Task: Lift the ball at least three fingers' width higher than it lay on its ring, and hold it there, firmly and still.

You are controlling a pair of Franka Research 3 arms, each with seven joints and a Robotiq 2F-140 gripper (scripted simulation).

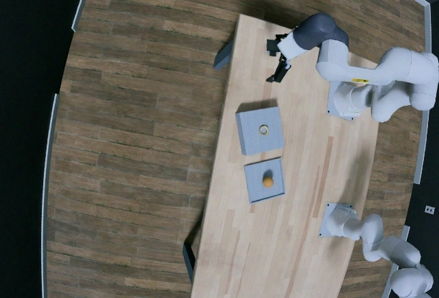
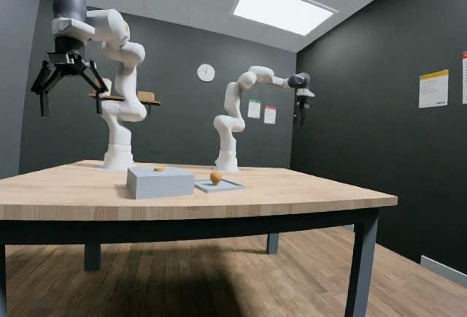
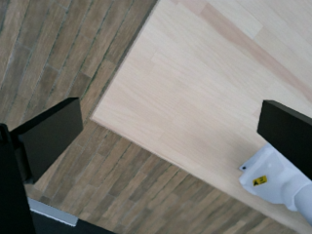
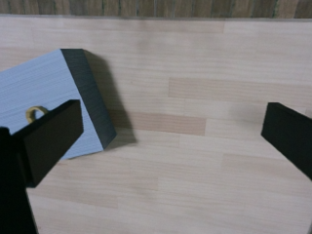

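Observation:
The orange ball (image 1: 267, 182) (image 2: 215, 177) rests low in the shallow grey tray (image 1: 256, 194) (image 2: 236, 185), on a small ring (image 2: 215, 183) mostly hidden under it. My left gripper (image 2: 298, 120) (image 3: 170, 115) is open and empty, high up at the right in the exterior view, far from the ball; it is out of frame in the top view. My right gripper (image 1: 274, 58) (image 2: 71, 111) (image 4: 172, 117) is open and empty, high above the table, beyond the block from the ball. Neither wrist view shows the ball.
A taller grey block (image 1: 252, 142) (image 2: 162, 185) (image 4: 58, 88) stands beside the tray, with an empty yellowish ring (image 1: 259, 131) (image 2: 160, 169) (image 4: 29, 115) on top. The left wrist view shows a table corner (image 3: 104, 114) and part of an arm base (image 3: 268, 182).

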